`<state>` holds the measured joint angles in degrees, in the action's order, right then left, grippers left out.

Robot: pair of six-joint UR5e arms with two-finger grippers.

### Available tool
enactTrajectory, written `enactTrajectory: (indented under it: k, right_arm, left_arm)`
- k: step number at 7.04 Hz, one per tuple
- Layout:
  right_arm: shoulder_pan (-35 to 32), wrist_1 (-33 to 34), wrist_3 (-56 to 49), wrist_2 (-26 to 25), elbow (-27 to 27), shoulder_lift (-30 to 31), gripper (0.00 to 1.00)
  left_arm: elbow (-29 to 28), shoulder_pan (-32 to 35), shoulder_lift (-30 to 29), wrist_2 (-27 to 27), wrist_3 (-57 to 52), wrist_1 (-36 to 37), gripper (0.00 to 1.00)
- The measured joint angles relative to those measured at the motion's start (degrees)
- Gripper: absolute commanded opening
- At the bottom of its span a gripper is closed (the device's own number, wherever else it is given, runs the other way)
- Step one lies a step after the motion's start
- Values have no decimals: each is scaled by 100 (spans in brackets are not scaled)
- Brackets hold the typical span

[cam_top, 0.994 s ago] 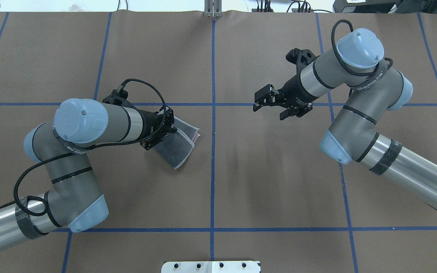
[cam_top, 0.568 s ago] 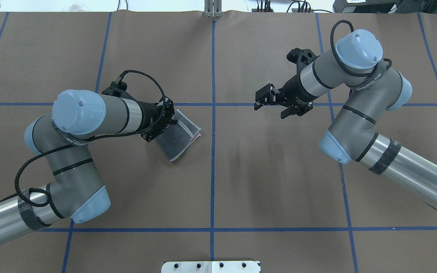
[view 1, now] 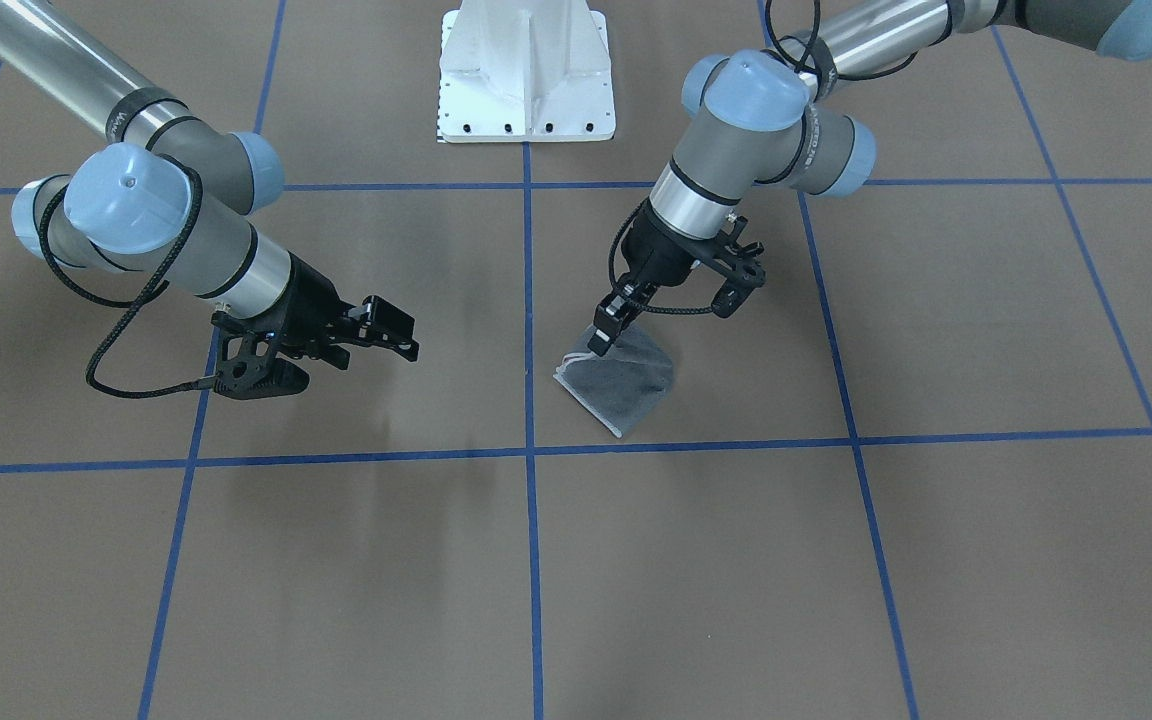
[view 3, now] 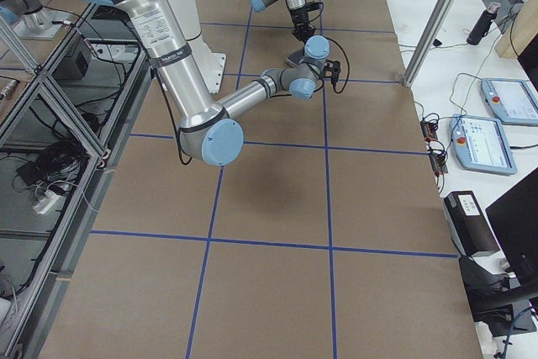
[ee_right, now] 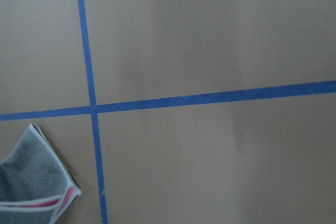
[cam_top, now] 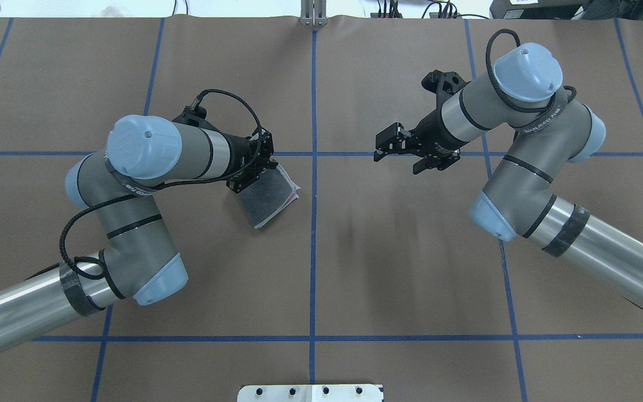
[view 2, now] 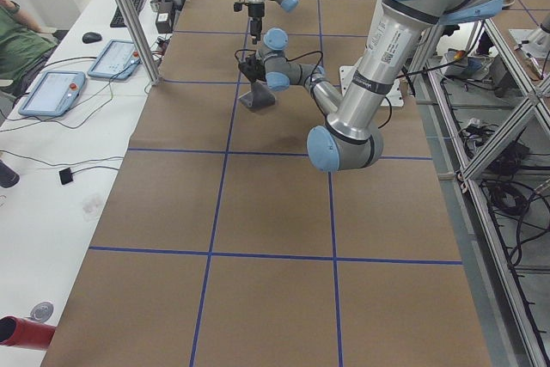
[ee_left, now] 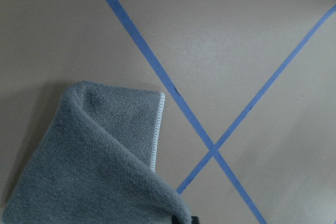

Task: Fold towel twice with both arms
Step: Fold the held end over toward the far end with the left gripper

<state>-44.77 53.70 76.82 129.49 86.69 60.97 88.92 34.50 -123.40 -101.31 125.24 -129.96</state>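
Note:
The towel (cam_top: 268, 195) is folded, dark grey face out, with a pink strip showing at its right edge. It rests just left of the centre tape line. My left gripper (cam_top: 255, 167) is shut on its near-left corner and holds that corner raised, so the cloth tents up from the table (view 1: 626, 385). The left wrist view shows the grey towel (ee_left: 94, 166) hanging close below the camera. My right gripper (cam_top: 395, 154) is open and empty, well to the right of the towel and above the table; it also shows in the front view (view 1: 398, 337). The towel's corner shows at the lower left of the right wrist view (ee_right: 26, 182).
The table is covered in brown paper with a blue tape grid (cam_top: 313, 223). The white pedestal base (view 1: 526, 80) stands at the robot's side of the table. A side bench with tablets (view 2: 51, 92) runs along the far edge.
My left arm has swung away from the robot and slightly towards the centre line, carrying the towel with it. The right arm has hardly moved.

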Motion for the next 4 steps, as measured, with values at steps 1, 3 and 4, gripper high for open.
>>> enactTrajectory:
  k: [1,3,4]
  right_arm:
    - [3,0,-2,-10,-1,-3,100]
    - [3,2,-8,-36,-2,-11,100]
    - [3,6,-8,-50,-2,-13,100]
  left_arm:
    - [-307,126,-29,-71,0,-262,0]
    - [-699,293,-116,-178,3,-493,0]
    - [-881,310,-214,-185,4,-520,0]
